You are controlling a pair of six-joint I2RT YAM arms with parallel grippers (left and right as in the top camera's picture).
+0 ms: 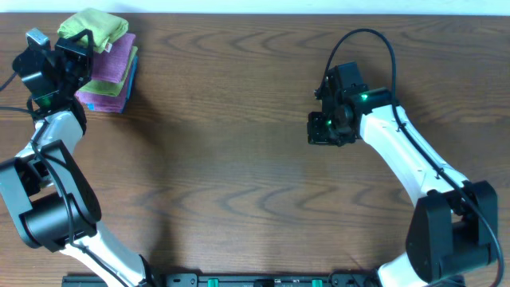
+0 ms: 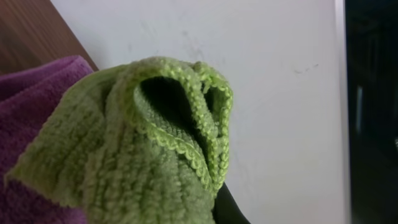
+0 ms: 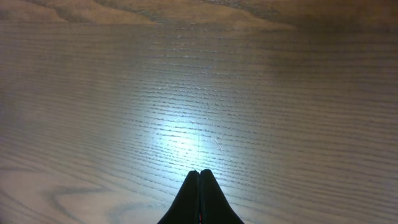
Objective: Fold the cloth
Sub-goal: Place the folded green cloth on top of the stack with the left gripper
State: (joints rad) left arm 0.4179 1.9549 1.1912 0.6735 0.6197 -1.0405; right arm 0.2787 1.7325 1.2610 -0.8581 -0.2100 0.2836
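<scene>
green cloth bunched, edge looped, atop purple cloth

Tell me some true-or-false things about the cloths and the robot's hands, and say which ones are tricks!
1. The green cloth is on top of the pile. True.
2. The right gripper is holding a cloth. False: its fingers are shut together on nothing, over the bare table.
3. A purple cloth lies under the green one. True.
4. The green cloth is spread flat in the middle of the table. False: it is bunched up at the left gripper, in the far corner on the left arm's side.
</scene>
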